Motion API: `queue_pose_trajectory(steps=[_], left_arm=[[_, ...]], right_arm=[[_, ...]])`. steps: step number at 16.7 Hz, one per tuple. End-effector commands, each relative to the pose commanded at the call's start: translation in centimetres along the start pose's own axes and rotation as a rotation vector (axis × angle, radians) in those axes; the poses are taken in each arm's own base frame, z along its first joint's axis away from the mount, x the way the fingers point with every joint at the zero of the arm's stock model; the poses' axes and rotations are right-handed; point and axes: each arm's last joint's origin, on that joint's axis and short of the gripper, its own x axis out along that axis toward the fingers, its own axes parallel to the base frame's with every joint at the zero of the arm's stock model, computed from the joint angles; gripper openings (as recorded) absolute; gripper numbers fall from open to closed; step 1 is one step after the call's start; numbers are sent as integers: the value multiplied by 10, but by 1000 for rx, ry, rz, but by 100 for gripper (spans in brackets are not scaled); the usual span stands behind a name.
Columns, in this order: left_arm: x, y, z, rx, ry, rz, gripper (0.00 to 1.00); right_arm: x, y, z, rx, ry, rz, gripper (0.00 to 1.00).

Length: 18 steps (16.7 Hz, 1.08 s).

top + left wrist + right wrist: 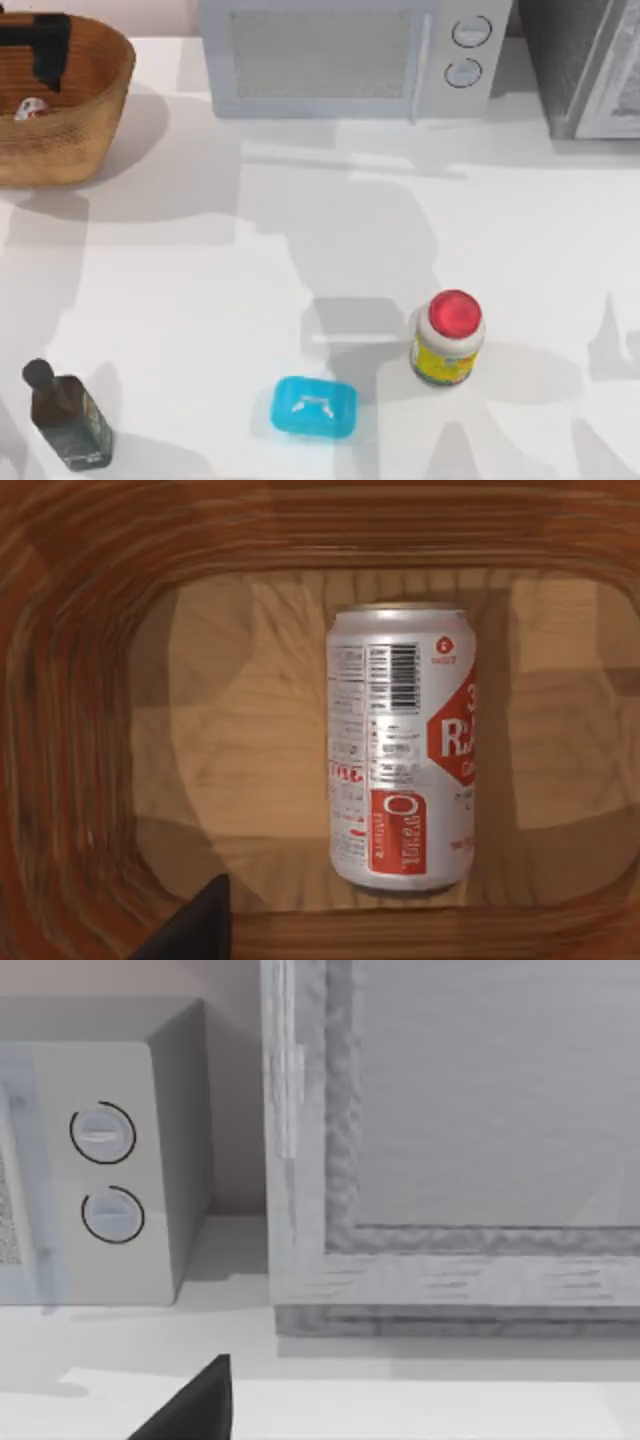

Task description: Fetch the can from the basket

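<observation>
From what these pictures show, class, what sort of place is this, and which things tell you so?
Probably a kitchen counter, in simulation: a microwave stands at the back of the white table, with a wicker basket holding a can, and a red-lidded jar.

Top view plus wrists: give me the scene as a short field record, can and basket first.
can: lying on its side on the basket floor, white with red marking
basket: wicker, far left corner of the table
left gripper: above the basket interior, not touching the can
right arm: parked, faces the microwave and a grey cabinet
other items: red-lidded jar, blue soap box, dark bottle
</observation>
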Motion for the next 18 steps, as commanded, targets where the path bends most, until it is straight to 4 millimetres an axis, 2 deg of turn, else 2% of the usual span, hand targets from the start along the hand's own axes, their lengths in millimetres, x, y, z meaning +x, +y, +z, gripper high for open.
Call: queue_pose_trajectory(steps=[2, 4, 12, 18], left_arm=[[24, 7, 7, -7, 50, -4, 100], [39, 11, 10, -12, 80, -7, 100], [51, 10, 11, -11, 92, -8, 100], [100, 11, 6, -13, 90, -8, 100]], right_arm=[[0, 0, 0, 0, 0, 0, 100], [0, 0, 0, 0, 0, 0, 100], [0, 0, 0, 0, 0, 0, 100], [0, 0, 0, 0, 0, 0, 100]])
